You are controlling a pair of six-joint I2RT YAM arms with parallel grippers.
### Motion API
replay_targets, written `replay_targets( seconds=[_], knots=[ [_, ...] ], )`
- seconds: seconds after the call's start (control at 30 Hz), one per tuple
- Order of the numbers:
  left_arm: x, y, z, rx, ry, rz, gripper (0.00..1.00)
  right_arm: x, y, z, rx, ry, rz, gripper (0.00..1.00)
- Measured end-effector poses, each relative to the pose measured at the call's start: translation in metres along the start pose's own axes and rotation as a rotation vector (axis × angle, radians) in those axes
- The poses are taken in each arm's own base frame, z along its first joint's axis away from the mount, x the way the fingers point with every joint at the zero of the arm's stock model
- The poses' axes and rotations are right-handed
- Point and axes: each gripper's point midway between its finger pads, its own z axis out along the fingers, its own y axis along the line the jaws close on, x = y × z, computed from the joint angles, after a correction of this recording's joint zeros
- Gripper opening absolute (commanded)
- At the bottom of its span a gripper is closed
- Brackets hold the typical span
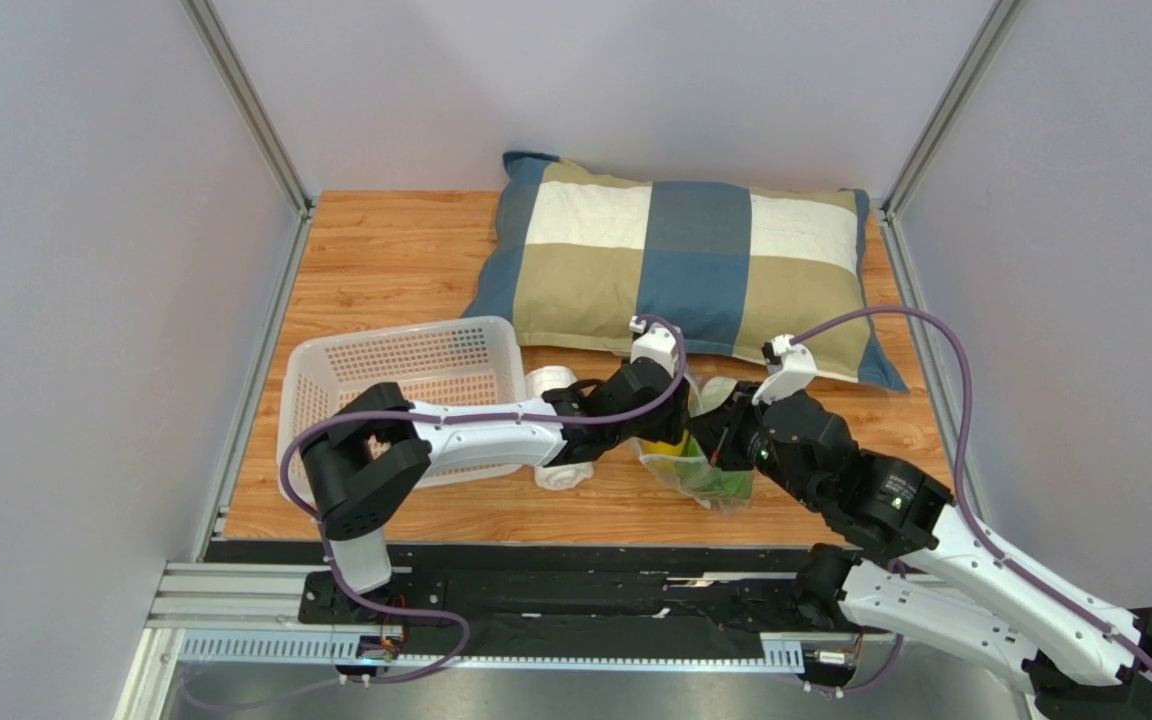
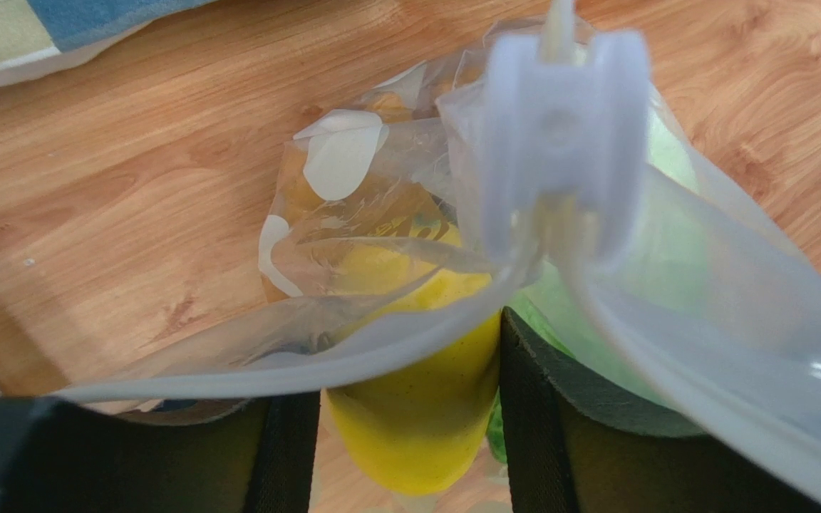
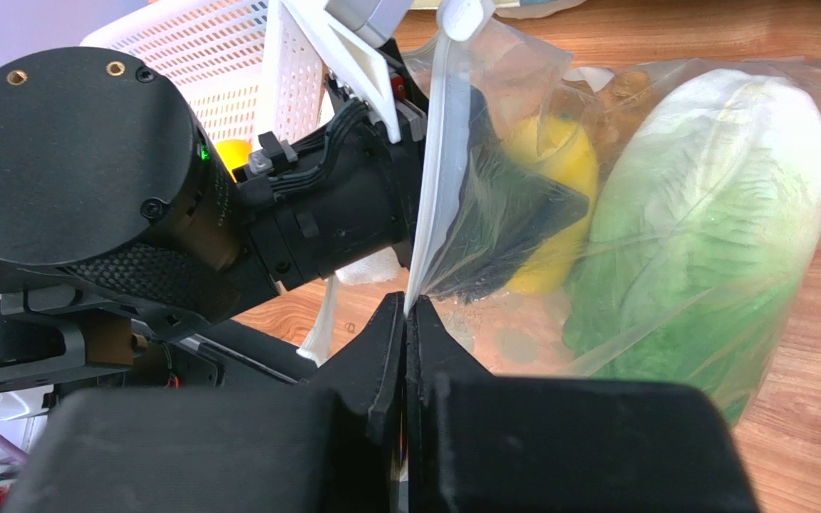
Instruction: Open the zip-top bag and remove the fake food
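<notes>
The zip-top bag [image 3: 442, 160] lies on the table [image 1: 387, 248] just off the near long edge of the pillow [image 1: 687, 263], about midway along it, with both arms meeting over it. The mouth is open. One lemon [image 2: 420, 417] sits right at the opening, and the cabbage [image 3: 704, 214] fills the side of the bag farther from the left arm. A second yellow shape deeper in is too blurred for you to name.

Your right gripper [image 3: 406, 315] is clamped on the bag's rim, fingers pressed together with only the plastic strip between them. Your left gripper [image 2: 409, 374] has reached into the mouth. Its fingers stand on either flank of the lemon and look closed against it. The rim drapes across those fingers, with the white slider [image 2: 565, 139] just beyond.

Watch three things as you draw left, toward the basket:
- The lemon is glossy and tapered, so a light squeeze may let it squirt out.
- The rim lying over your left fingers could snag and drag the whole bag along.
- That drag would load the right gripper's thin pinch, and the strip could slip free and let the mouth collapse.

The wrists are also crowded, so a wide swing risks a knock. The basket [image 1: 387, 368] and rolled towel [image 1: 549, 381] sit off the pillow's left near corner
</notes>
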Motion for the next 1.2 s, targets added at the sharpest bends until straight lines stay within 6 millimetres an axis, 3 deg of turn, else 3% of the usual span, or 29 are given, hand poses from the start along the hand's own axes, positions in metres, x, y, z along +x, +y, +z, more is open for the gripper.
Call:
replay_targets(
  seconds=[0.03,0.1,0.17,0.33,0.6,0.77,0.87,0.97,1.1,1.2],
  knots=[
    [0.001,-0.001,0.002,0.003,0.003,0.004,0.43,0.0,0.0,0.0,0.001,0.001,-0.001,0.0],
    [0.001,-0.002,0.002,0.006,0.006,0.008,0.16,0.001,0.0,0.0,0.002,0.001,-0.003,0.0],
    [0.002,-0.002,0.002,0.009,0.011,0.016,0.01,0.0,-0.001,0.001,0.006,-0.003,-0.003,0.0],
    [-0.002,-0.006,-0.008,0.034,0.016,0.039,0.0,-0.004,-0.01,0.001,0.052,-0.031,-0.009,0.0],
    [-0.023,-0.043,-0.079,0.336,-0.045,0.051,0.0,-0.01,-0.029,0.002,0.151,-0.073,-0.029,0.0],
    [-0.032,-0.046,-0.116,0.418,-0.093,0.058,0.0,-0.006,-0.033,0.007,0.177,-0.06,-0.044,0.0],
    [-0.047,-0.038,-0.143,0.445,-0.152,0.041,0.0,-0.004,-0.034,0.01,0.188,-0.049,-0.053,0.0],
    [-0.076,-0.018,-0.18,0.431,-0.267,0.008,0.0,-0.004,-0.033,0.009,0.184,-0.051,-0.054,0.0],
    [-0.124,0.029,-0.244,0.279,-0.506,-0.094,0.0,-0.005,-0.033,0.008,0.178,-0.056,-0.054,0.0],
    [-0.139,0.086,-0.277,0.052,-0.626,-0.225,0.0,-0.005,-0.033,0.007,0.178,-0.056,-0.056,0.0]
  ],
)
